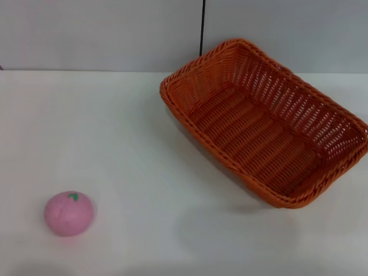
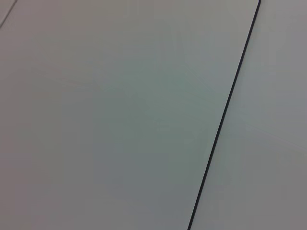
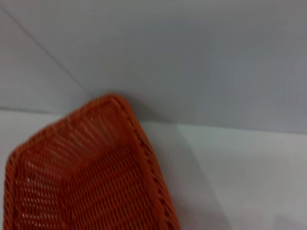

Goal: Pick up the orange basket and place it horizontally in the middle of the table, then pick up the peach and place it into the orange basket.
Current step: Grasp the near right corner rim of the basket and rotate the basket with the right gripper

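Overhead, from the head view, a white table (image 1: 115,132) fills most of the scene, with a pale wall (image 1: 98,31) behind it at the far edge. A thin dark vertical seam (image 1: 202,27) runs down that wall.

An orange basket (image 1: 264,123) sits on the right half of the table, toward the far side. It is a rectangular woven basket with open-weave sloping sides and a braided rim, standing upright with its opening facing up and nothing inside. It lies at a diagonal, one corner pointing to the far wall and its long side running toward the near right.

A peach (image 1: 69,213) rests on the table at the near left, well apart from the basket. It is a small round pink toy fruit with a tiny green leaf mark on top.

Neither end effector appears in any view, so whether their fingers are apart or together cannot be told. The right wrist view shows one corner of the basket (image 3: 91,177) on the table, with the wall behind. The left wrist view shows only a plain pale surface crossed by a thin dark line (image 2: 225,115).
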Motion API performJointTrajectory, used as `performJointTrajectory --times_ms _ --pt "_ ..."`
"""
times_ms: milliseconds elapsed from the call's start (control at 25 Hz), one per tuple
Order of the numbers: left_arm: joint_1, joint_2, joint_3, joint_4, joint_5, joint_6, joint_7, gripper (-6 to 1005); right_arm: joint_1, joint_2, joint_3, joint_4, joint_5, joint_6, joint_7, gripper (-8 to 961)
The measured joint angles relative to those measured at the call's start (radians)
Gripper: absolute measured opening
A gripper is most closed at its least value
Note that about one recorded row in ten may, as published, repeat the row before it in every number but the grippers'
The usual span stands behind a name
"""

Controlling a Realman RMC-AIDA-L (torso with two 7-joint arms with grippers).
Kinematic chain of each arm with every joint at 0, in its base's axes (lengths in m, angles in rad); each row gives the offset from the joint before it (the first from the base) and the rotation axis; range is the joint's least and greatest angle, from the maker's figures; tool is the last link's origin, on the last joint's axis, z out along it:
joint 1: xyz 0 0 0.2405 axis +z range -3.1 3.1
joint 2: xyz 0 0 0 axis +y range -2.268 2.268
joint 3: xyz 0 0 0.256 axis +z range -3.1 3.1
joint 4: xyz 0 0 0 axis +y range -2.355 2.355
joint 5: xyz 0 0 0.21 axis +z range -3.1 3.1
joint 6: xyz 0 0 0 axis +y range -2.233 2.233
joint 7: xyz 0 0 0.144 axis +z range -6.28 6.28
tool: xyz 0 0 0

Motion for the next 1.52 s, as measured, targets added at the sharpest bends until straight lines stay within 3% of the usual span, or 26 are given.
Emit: performJointTrajectory --times_ms 440,560,680,960,1520 --pt "0.005 -0.003 0.0 0.007 0.0 0.002 0.001 856 0.041 0.063 -0.165 0.155 0.0 0.224 -0.014 623" --pt "0.008 -0.003 0.0 0.007 0.0 0.001 0.001 855 0.05 0.095 -0.193 0.196 0.012 0.301 -0.047 623" --pt "0.012 -0.005 0.001 0.007 0.0 0.0 0.002 855 0.053 0.113 -0.193 0.22 0.023 0.348 -0.074 622" --pt "0.014 -0.006 0.002 0.007 0.0 -0.002 0.002 854 0.062 0.12 -0.192 0.339 0.105 0.428 -0.158 622" --pt "0.019 -0.006 0.011 0.006 0.0 -0.005 -0.008 852 0.044 0.129 -0.191 0.38 0.116 0.48 -0.223 408"
